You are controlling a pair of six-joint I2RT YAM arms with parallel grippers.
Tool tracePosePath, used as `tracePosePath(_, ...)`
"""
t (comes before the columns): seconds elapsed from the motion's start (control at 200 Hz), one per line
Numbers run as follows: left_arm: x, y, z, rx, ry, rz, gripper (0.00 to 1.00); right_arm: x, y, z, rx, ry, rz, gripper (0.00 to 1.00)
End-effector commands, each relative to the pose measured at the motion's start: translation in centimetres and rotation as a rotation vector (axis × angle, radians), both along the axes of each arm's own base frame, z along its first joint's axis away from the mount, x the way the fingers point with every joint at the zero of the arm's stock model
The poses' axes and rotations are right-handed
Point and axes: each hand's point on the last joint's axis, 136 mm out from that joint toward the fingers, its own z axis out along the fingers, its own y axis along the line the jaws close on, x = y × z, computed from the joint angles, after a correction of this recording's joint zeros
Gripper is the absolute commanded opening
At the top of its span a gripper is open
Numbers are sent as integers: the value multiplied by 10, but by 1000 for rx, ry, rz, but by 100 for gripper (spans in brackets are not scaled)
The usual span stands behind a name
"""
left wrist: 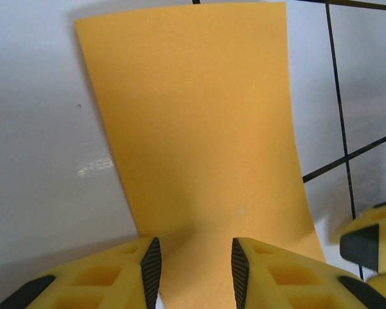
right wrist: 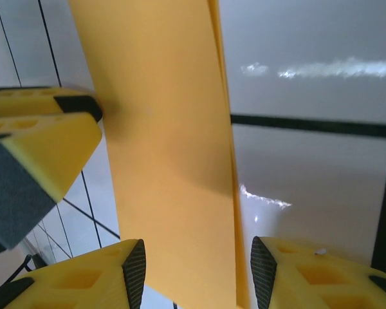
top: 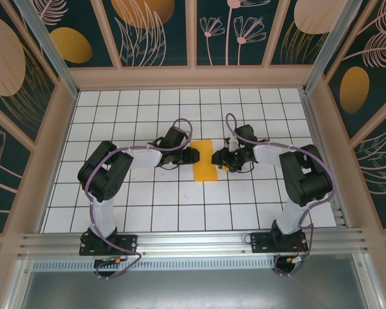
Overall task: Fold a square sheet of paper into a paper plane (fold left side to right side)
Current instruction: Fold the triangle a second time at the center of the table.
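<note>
Your left gripper (left wrist: 195, 267) and right gripper (right wrist: 198, 273), jaws apart, stood over the paper (top: 206, 161) | risk: uneven pressing could have skewed the crease.

Both arms bent at the elbow, forearms turned inward. Left arm (top: 106, 172): elbow out to the left, forearm running right, left hand (top: 190, 156) low, pointing right. Right arm (top: 303, 175): mirrored, right hand (top: 222, 158) low, pointing left. Hands face each other, close but apart. Left wrist view: yellow fingers (left wrist: 276, 273) parted, clear gap between the dark pads (left wrist: 153, 265). Right wrist view: right hand likewise parted, gap slightly wider; left hand's fingertips visible at left.
</note>
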Motion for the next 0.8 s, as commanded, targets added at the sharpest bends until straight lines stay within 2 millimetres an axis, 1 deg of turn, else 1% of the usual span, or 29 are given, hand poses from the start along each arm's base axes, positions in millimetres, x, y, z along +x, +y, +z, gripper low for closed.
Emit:
tracePosePath(0.0, -7, 6, -14, 53, 22, -9, 38, -19, -1, 0, -8, 51, 1, 50)
tracePosePath(0.175, -7, 5, -13, 52, 19, -11, 38, -29, -1, -8, -16, 83, 1, 50)
tracePosePath(0.485, -6, 6, -14, 56, 19, -9, 38, -41, 5, -11, -3, 110, 21, 50)
tracePosePath(0.606, -7, 5, -14, 55, 20, -10, 38, -40, 9, -7, 20, 104, 20, 50)
tracePosePath(0.791, -7, 6, -15, 58, 21, -11, 38, -30, 17, 4, 64, 74, 22, 49)
